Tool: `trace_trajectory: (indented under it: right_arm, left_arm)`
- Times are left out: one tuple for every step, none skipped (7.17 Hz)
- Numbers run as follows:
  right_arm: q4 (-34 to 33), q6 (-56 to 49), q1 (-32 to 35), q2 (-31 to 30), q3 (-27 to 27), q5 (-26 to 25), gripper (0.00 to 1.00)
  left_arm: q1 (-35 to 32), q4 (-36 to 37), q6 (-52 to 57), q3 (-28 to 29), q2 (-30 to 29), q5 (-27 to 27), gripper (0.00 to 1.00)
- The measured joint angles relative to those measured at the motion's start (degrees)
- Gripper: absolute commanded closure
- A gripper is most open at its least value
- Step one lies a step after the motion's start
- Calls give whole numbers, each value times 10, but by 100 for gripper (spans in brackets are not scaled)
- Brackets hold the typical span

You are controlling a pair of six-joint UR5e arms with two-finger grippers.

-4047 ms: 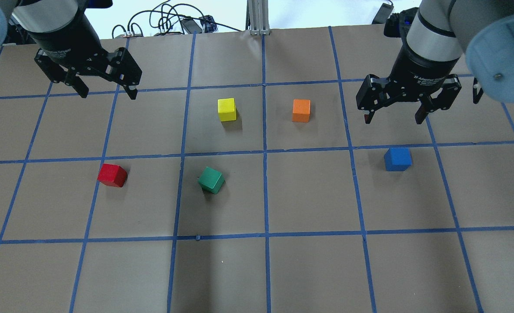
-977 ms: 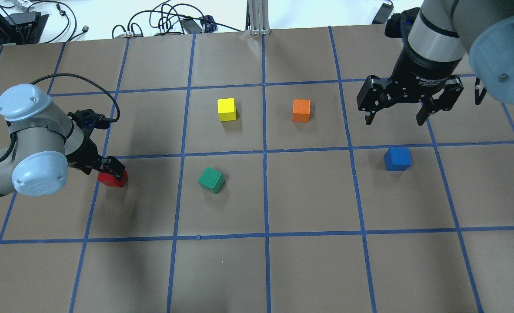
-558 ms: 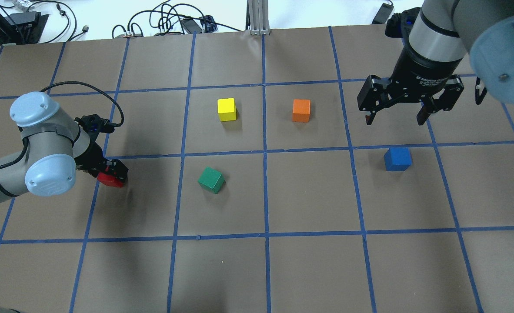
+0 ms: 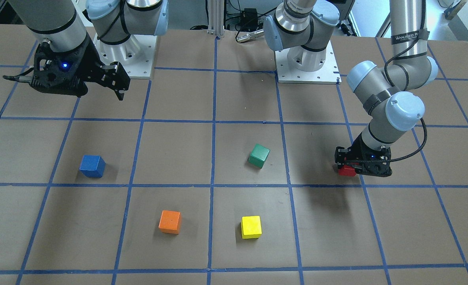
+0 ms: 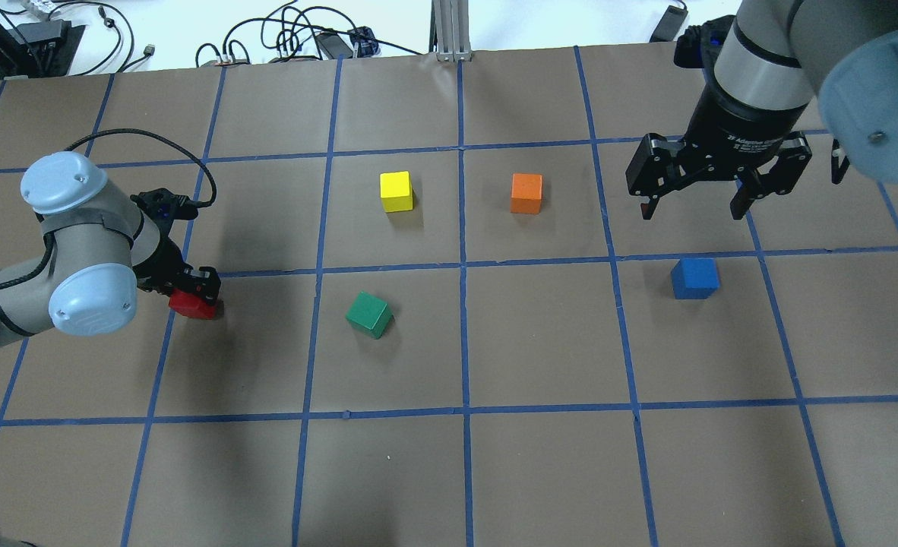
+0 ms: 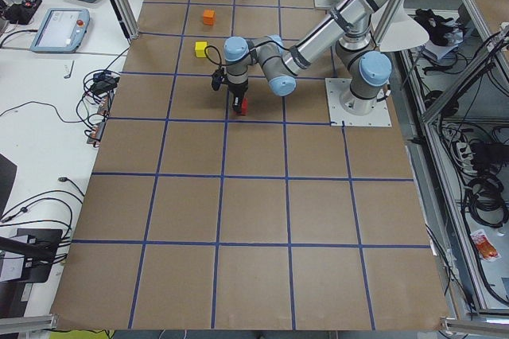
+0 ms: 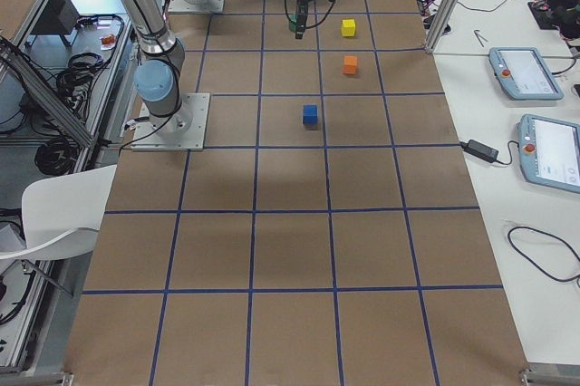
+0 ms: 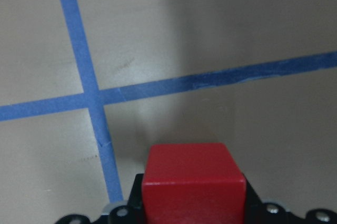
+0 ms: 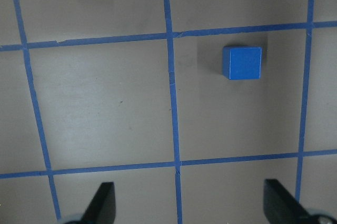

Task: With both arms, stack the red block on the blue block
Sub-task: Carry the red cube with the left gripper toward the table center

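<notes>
The brown-paper-covered table (image 5: 540, 471), ruled into squares with blue tape, fills the views. The grey-silver left arm (image 5: 77, 251) with light-blue joint caps bends low at the robot's left. The matching right arm (image 5: 760, 68) hangs high over the far right.

The black two-finger left gripper (image 5: 194, 289) is clamped on the red block (image 8: 192, 182), a small solid matte cube. In the wrist view the cube sits squarely between the black finger parts, just beside a tape crossing. Whether it has cleared the paper I cannot tell. The right gripper (image 5: 690, 211) has its fingers spread wide and nothing between them. It hovers behind the blue block (image 5: 694, 277), a small matte blue cube alone in its square, well apart from the red one.

Three same-sized cubes lie between them: green (image 5: 369, 314), yellow (image 5: 396, 191) and orange (image 5: 526, 193).

By my reading the task is at its start. The grasp looks made, but the carry across the table, any hand-over (the task asks for both arms) and the placing on blue are all left.

White print on the right gripper's body reads "2F Adaptive" – the rest is cut off. A black band on the left arm carries lettering too small to trust.
</notes>
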Motion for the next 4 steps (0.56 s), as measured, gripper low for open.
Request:
trace_trajectory:
  right_arm:
    - [-3, 0, 0, 0, 0, -3, 0]
    - [-3, -1, 0, 0, 0, -5, 0]
    - [-3, 0, 0, 0, 0, -6, 0]
    - [0, 0, 0, 1, 1, -14, 0]
  left_arm:
    - [-21, -36, -23, 27, 12, 1, 100]
    - [-55, -78, -65, 61, 18, 1, 100]
    - [-100, -115, -117, 99, 14, 0, 100]
    - [-152, -138, -172, 132, 5, -9, 100]
